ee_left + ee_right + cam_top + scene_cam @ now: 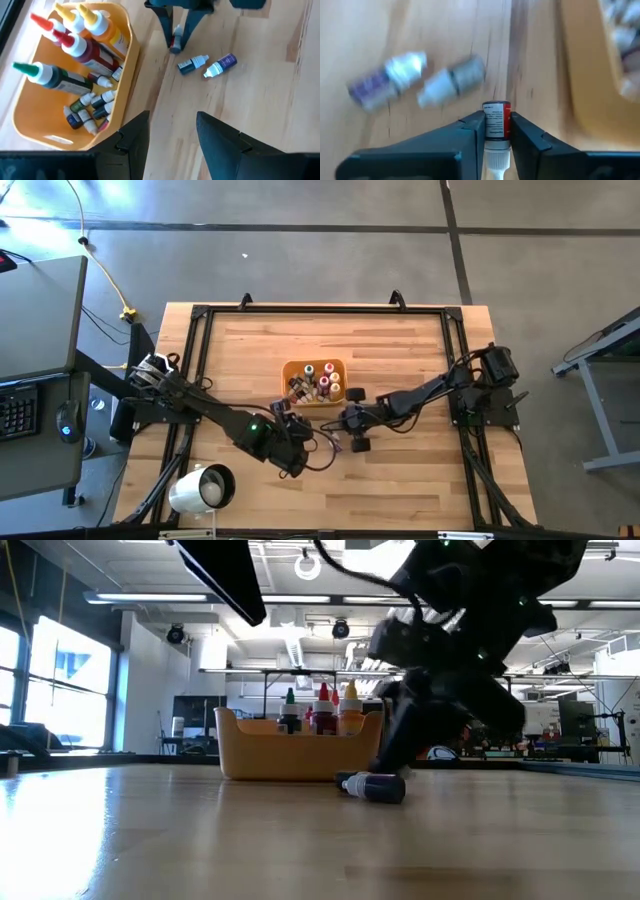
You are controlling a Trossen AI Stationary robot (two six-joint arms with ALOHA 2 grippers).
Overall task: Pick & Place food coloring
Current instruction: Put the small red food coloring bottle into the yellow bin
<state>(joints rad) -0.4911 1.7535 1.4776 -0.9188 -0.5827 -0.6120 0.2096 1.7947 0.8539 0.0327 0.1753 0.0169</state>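
The square orange tray (315, 380) sits mid-table and holds several food coloring bottles (75, 42), tall ones leaning and tiny ones lying at the bottom. Two tiny bottles lie on their sides on the wood beside the tray, one dark (192, 64) and one purple (220, 65); one of them shows in the low view (372, 786). My right gripper (496, 120) is next to the tray's near side and is shut on a tiny red bottle (175, 44). My left gripper (172, 132) hovers open nearby, at the tray's near left corner (298, 442), touching nothing. My right gripper pinches the tiny red bottle by its labelled body (495, 117) between its two fingertips (472, 125). The fingers come from above, pointing down, and lie along the bottle. The pale cap (496, 160) points back toward the wrist. Whether the bottle's lower end touches the table, I cannot tell.
A white cylinder (203, 488) lies near the table's near left corner. Black frame rails (320, 310) run along the far, left and right edges. Bare wood lies on the near side and to the right of the tray.
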